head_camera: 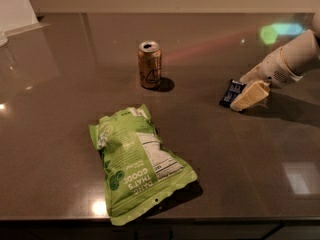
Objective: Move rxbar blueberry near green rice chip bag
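The rxbar blueberry point(231, 92) is a small dark navy wrapper lying on the dark table at the right. My gripper point(244, 95) comes in from the right edge on a white arm, and its cream finger point(250, 95) rests against the bar's right side, partly covering it. The green rice chip bag point(136, 162) lies flat at the front left of centre, its white nutrition label facing up, well apart from the bar.
A gold-brown drink can point(149, 65) stands upright behind the bag, between it and the back of the table point(70, 69). The table's front edge runs just below the bag. A pale wall runs along the back.
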You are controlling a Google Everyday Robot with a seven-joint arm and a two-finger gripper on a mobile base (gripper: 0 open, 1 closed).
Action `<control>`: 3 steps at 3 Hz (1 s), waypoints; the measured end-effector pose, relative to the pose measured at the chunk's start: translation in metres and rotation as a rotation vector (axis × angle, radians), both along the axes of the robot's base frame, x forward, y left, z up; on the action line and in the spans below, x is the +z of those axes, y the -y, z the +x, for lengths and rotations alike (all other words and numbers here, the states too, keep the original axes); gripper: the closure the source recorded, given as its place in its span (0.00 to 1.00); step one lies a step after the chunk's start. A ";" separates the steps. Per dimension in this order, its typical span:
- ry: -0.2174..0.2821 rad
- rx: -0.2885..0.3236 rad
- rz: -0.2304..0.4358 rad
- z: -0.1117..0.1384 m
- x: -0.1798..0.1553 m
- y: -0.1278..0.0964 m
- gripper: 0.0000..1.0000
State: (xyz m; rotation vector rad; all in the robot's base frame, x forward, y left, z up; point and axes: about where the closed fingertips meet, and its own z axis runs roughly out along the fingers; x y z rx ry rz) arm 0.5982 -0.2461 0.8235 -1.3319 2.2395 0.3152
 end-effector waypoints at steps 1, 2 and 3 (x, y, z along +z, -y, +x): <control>0.005 -0.010 0.007 -0.001 0.001 0.000 0.62; 0.009 -0.010 0.010 -0.002 0.003 0.000 0.86; 0.009 -0.010 0.010 -0.002 0.003 0.000 1.00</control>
